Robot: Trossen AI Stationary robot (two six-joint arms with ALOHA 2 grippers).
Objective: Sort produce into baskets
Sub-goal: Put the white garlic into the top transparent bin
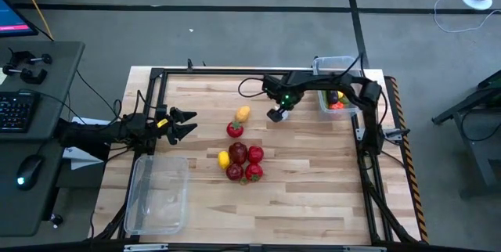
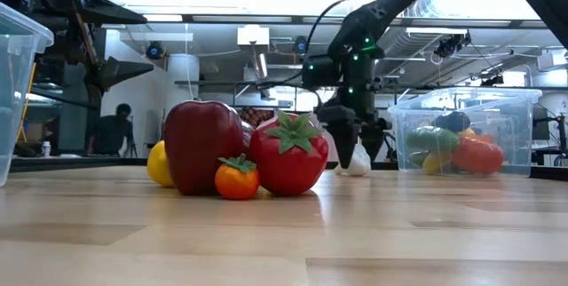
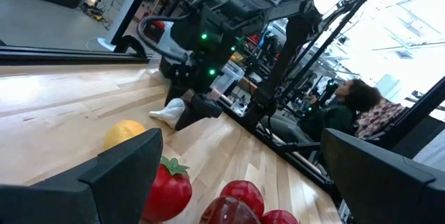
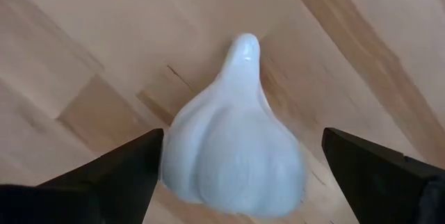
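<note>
The right gripper (image 4: 236,175) hangs jaws wide over the garlic (image 4: 233,144), holding nothing; left gripper (image 1: 186,124) likewise spread (empty). Garlic looks light, rigid, glossy-slick; squeeze its bulb's widest part.

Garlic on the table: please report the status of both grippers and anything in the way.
Right gripper open, straddling garlic, not gripped. Left gripper open, waiting near empty basket. Nothing in the way.

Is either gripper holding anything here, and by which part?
Nothing is held. The right gripper stands open around the white garlic lying on the table; the left gripper waits open, empty.
</note>
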